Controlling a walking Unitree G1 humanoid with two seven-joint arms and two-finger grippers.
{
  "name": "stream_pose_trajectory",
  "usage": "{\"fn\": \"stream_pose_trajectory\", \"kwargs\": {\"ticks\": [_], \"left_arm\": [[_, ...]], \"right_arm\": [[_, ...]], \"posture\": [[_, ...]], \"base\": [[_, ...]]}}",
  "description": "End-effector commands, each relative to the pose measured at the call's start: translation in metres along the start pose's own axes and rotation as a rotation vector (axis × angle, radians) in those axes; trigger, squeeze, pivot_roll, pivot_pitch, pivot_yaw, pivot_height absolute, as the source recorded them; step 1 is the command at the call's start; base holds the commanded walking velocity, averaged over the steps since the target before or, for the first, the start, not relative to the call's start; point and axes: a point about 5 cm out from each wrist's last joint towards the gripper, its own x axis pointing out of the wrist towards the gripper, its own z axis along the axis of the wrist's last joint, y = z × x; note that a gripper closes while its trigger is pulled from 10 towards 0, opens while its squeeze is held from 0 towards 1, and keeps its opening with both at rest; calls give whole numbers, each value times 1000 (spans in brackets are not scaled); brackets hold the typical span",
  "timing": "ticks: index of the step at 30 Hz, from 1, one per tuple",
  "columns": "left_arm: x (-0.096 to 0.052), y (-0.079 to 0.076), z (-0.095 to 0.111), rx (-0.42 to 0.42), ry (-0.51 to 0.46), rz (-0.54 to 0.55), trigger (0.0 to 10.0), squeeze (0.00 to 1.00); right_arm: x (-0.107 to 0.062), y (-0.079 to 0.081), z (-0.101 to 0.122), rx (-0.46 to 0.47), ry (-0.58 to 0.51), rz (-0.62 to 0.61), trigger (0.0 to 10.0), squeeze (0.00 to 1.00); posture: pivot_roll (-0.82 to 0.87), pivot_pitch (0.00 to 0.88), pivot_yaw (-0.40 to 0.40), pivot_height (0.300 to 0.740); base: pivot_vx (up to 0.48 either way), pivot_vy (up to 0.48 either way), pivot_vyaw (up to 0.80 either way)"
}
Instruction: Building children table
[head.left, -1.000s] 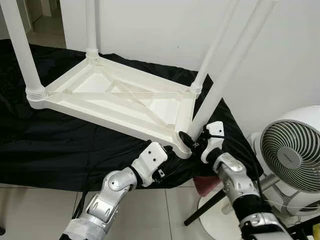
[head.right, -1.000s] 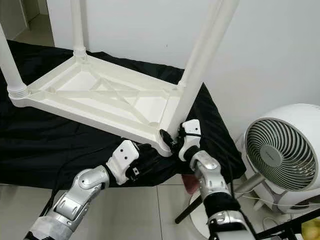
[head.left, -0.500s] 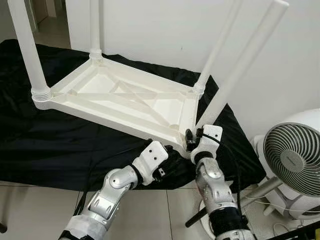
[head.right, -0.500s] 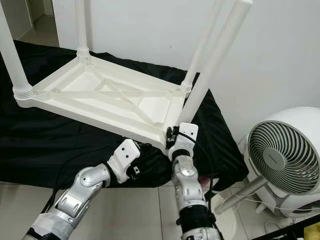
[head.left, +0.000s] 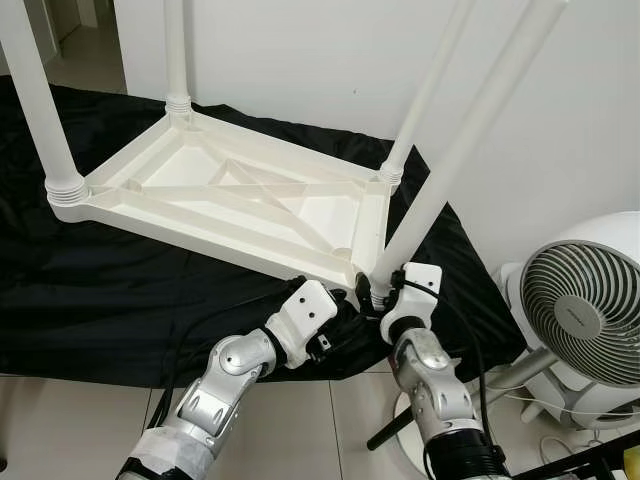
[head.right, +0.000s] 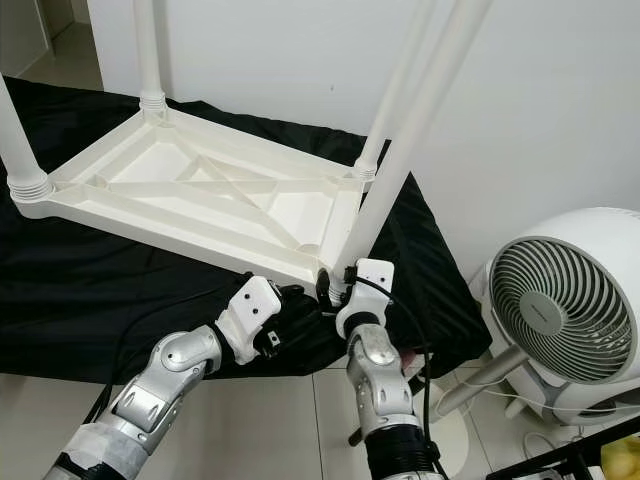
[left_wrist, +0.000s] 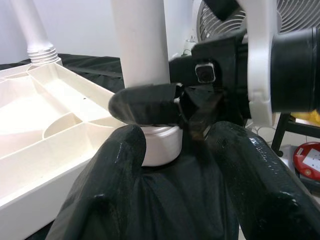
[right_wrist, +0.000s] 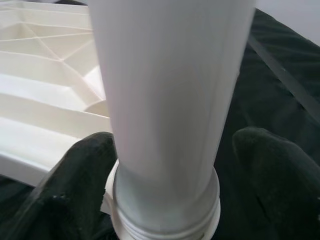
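A white plastic children's table (head.left: 230, 200) lies upside down on a black cloth (head.left: 100, 290), with three legs standing up from its corners. A fourth white leg (head.left: 450, 170) leans up and to the right from the near right corner. My right gripper (head.left: 377, 293) is open around that leg's ribbed base (right_wrist: 165, 200), one black finger (right_wrist: 82, 175) on each side. My left gripper (head.left: 340, 318) sits just below the same corner, open, its fingers (left_wrist: 107, 190) spread either side of the white corner socket (left_wrist: 160, 145).
A white floor fan (head.left: 580, 310) on a stand is close on the right, by the white wall. The cloth's edge drops to tiled floor (head.left: 60, 420) beneath my arms. A red round object (left_wrist: 307, 160) lies on the floor near the fan.
My right forearm has swung in from the right to stand under the leg's base, the gripper open around it. The leg stays at the near right corner. My left arm has barely moved.
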Motion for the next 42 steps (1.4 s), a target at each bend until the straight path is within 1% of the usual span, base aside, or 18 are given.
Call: {"fn": "stream_pose_trajectory", "kwargs": {"ticks": [1, 2, 3, 4, 5, 6, 8, 11, 13, 16, 24, 25, 26, 27, 38, 40, 41, 42], "left_arm": [[2, -5, 0, 3, -1, -59, 10000, 0], [2, -5, 0, 2, -1, -59, 10000, 0], [2, -5, 0, 2, -1, -59, 10000, 0], [2, -5, 0, 2, 0, -59, 10000, 0], [1, -5, 0, 2, 2, -60, 10000, 0], [1, -5, 0, 2, 2, -60, 10000, 0], [1, -5, 0, 2, 3, -61, 10000, 0], [2, -4, 0, -1, 2, -63, 10000, 0], [2, -4, 0, -1, 2, -63, 10000, 0], [2, -4, 1, -2, 0, -66, 10000, 0], [4, -2, 3, 3, -2, -72, 10000, 0], [4, -1, 4, 4, -4, -68, 10000, 0], [4, -1, 4, 4, -4, -68, 10000, 0], [4, 0, 5, 5, -4, -65, 10000, 0], [3, 2, 5, 9, -2, -59, 10000, 0], [3, 2, 5, 8, -2, -62, 10000, 0], [3, 1, 5, 6, -3, -65, 10000, 0], [4, 0, 5, 5, -3, -67, 10000, 0]], "right_arm": [[-1, -8, 2, -4, -2, 29, 10000, 1000], [0, -12, 3, -33, 0, 79, 10000, 1000], [0, -12, 3, -33, 0, 79, 10000, 1000], [0, -15, 5, -51, 7, 139, 10000, 0], [1, -17, 7, -78, 9, 213, 10000, 0], [1, -17, 7, -78, 9, 213, 10000, 0], [3, -19, 12, -129, 5, 325, 10000, 0], [6, -21, 14, -138, 16, 395, 10000, 0], [8, -22, 15, -157, 12, 409, 10000, 0], [16, -19, 12, -226, 64, 522, 10000, 0], [25, -17, 8, -268, 126, 623, 10000, 0], [26, -18, 6, -271, 139, 629, 1961, 0], [26, -18, 6, -271, 139, 629, 1961, 0], [26, -20, 5, -272, 146, 637, 0, 0], [22, -26, -8, -245, 174, 675, 0, 0], [23, -29, -8, -249, 171, 636, 0, 0], [23, -31, -10, -241, 173, 590, 10000, 0], [23, -32, -11, -236, 174, 558, 10000, 0]], "posture": [[109, 0, -182, 740], [108, 0, -180, 740], [108, 0, -180, 740], [109, 0, -179, 740], [107, 0, -176, 740], [107, 0, -176, 740], [108, 0, -177, 740], [105, 0, -174, 740], [105, 0, -174, 740], [103, 0, -165, 740], [108, 0, -162, 740], [114, 0, -165, 740], [114, 0, -165, 740], [114, 0, -165, 740], [119, 0, -170, 740], [115, 0, -168, 740], [113, 0, -167, 740], [111, 0, -168, 740]], "base": [[0, 0, 0], [0, 0, 0], [0, 0, 0], [0, 0, 0], [0, 0, 0], [0, 0, 0], [0, 0, 0], [0, 0, 0], [0, 0, 0], [0, 0, 0], [0, 0, 0], [0, 0, 0], [0, 0, 0], [0, 0, 0], [0, 0, 0], [0, 0, 0], [0, 0, 0], [0, 0, 0]]}}
